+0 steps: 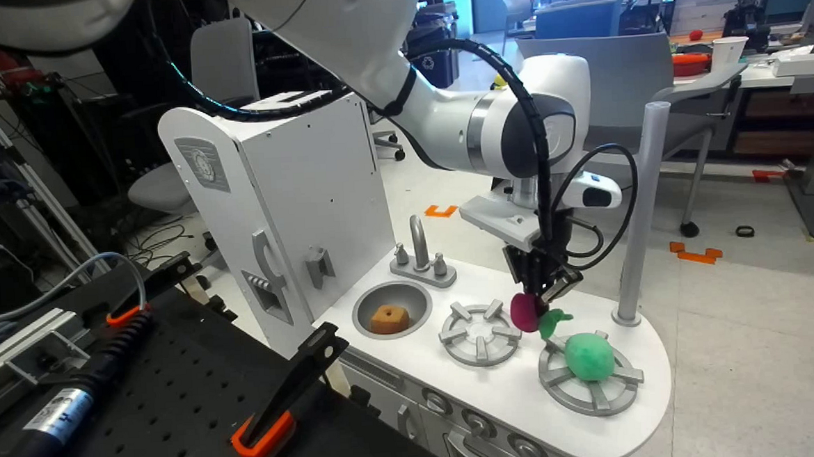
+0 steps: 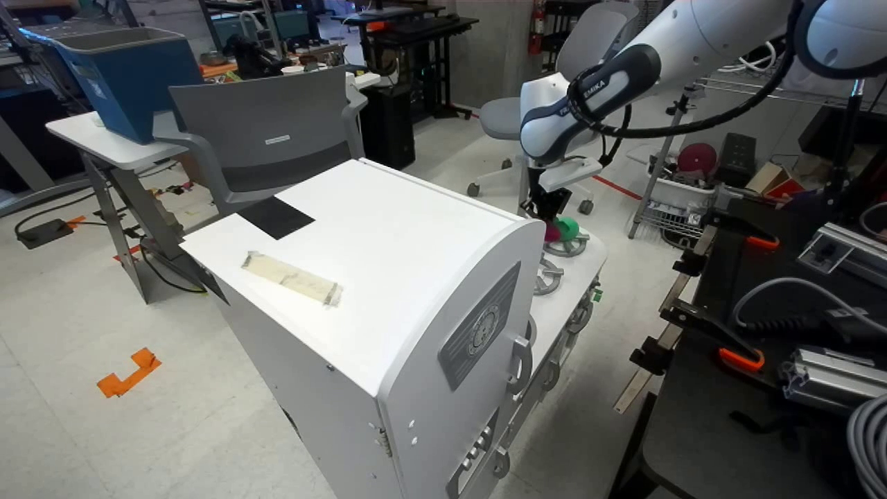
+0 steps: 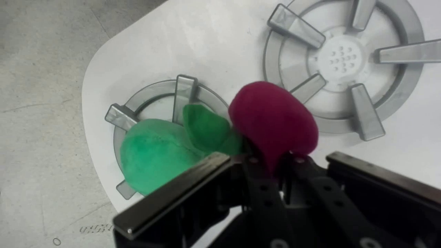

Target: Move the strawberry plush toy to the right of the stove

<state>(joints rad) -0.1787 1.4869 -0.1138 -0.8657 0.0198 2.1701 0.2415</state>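
Magenta-red strawberry plush toy (image 3: 272, 115) pinched in the jaws, over the stove

The toy hangs between the fingertips of the black two-finger gripper (image 3: 275, 161), which is closed on a fold of its soft cloth. Its rounded body bulges beyond the tips, while its leafy green fabric top (image 3: 208, 129) juts from one side of the jaws; that narrower part probably gives a surer hold than the fat middle. The toy clears the white toy stove counter (image 1: 506, 389) beneath the jaws.

On the leaves' side, lower than the jaws, a round green plush (image 1: 590, 357) rests on a grey spoked grate (image 1: 600, 396), whose spokes likely stop it rolling. An exterior view shows a gap between leaves and plush. Opposite, near the jaws, lies a matching grey grate (image 1: 482, 350); farther that way, an orange-brown block (image 1: 389, 320) sits in a round grey sink (image 1: 382, 294).

The stove's right end seems to lie past the green plush, but the jaws can open here and let the toy down beside it.
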